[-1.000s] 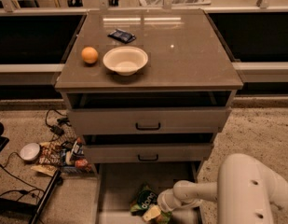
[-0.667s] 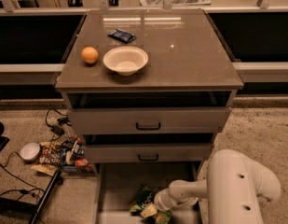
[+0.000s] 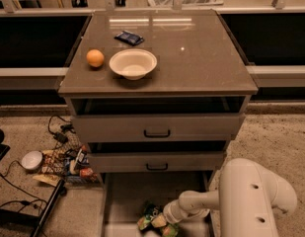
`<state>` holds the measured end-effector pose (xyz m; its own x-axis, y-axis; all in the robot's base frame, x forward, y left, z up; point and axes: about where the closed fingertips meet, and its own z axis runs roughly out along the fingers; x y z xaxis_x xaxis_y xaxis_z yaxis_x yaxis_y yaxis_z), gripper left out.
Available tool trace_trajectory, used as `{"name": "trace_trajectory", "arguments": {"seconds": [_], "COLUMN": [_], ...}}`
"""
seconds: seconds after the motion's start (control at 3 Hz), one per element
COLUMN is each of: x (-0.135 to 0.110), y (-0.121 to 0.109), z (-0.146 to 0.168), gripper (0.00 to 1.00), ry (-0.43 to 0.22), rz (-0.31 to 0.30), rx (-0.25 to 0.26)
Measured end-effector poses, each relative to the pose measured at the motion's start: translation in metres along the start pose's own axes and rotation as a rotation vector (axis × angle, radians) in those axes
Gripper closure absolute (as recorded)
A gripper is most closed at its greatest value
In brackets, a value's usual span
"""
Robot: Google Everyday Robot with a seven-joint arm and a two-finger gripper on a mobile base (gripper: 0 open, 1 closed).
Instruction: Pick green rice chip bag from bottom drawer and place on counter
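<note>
Green rice chip bag (image 3: 152,214) lies in the open bottom drawer (image 3: 127,196); the gripper (image 3: 168,221) reaches it for pickup, closing on it.

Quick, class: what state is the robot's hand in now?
Hand: down in the bottom drawer, at the green rice chip bag; closing.

Dim, warm light from above; pale glare streaks the far counter (image 3: 206,63); the tool (image 3: 164,221) sits near, in the shadowed bottom drawer (image 3: 125,199).

Gripper (image 3: 167,222) in bottom drawer (image 3: 127,196), mostly hidden at green rice chip bag (image 3: 151,216); bag cut by btm edge
</note>
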<state>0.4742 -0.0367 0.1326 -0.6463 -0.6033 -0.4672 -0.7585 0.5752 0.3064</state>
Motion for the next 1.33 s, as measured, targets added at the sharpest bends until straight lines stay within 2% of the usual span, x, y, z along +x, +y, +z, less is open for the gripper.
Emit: {"name": "trace_trajectory", "arguments": {"seconds": [0.33,0.67,1.0,1.33], "x": [0.0,0.0,-0.006,-0.044], "y": [0.001,0.001,0.015,0.02], "z": [0.001,0.001,-0.021,-0.085], "gripper": [1.0,1.0,1.0,1.0], "ry": [0.001,0.001,-0.002,-0.084], "rz": [0.0,0.0,-0.019,0.011], "rx": [-0.002,-0.002,0.008,0.114]}}
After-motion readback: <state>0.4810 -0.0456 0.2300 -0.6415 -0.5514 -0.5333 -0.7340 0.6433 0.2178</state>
